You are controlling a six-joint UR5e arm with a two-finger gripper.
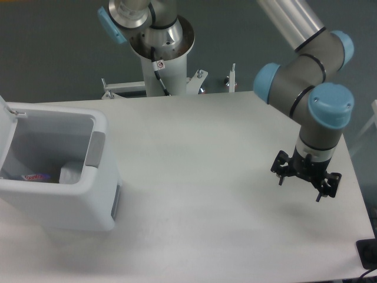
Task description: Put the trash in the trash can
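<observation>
While my claw (303, 182) hangs over the right side of the table (200, 177), its two black fingers (282, 174) stand spread apart and point downward, with nothing held between them. Item, claw: empty, above bare tabletop, close to the table's right edge, a soft shadow on the surface below it. Item, wrist: a grey barrel with a light blue cap (331, 104) directly above the claw, joined to a second grey joint with a blue cap (269, 82), from which a silver arm tube (288, 20) runs up and out of the top of the view. Item, table: white, plain, reaching from the trash can at the left to the edge beside my claw. Item, trash can (56, 171): white, boxy, rounded corners, standing on the left part of the table, well apart from my claw; a grey panel (96, 149) sits on its right rim; its white hinged lid (7, 132) stands open at the left. Item, contents of the can: a pink-purple label (34, 177) shows low inside, belonging to the water bottle, whose clear body I cannot make out; just beside it, to the right, lies a white-translucent wrapper (70, 173), against the can's inner right wall. Item, my base: a grey pedestal (162, 56) with a cable (159, 73) running down it, mounted behind the table's far edge, with a metal bracket (126, 88) at its foot.
</observation>
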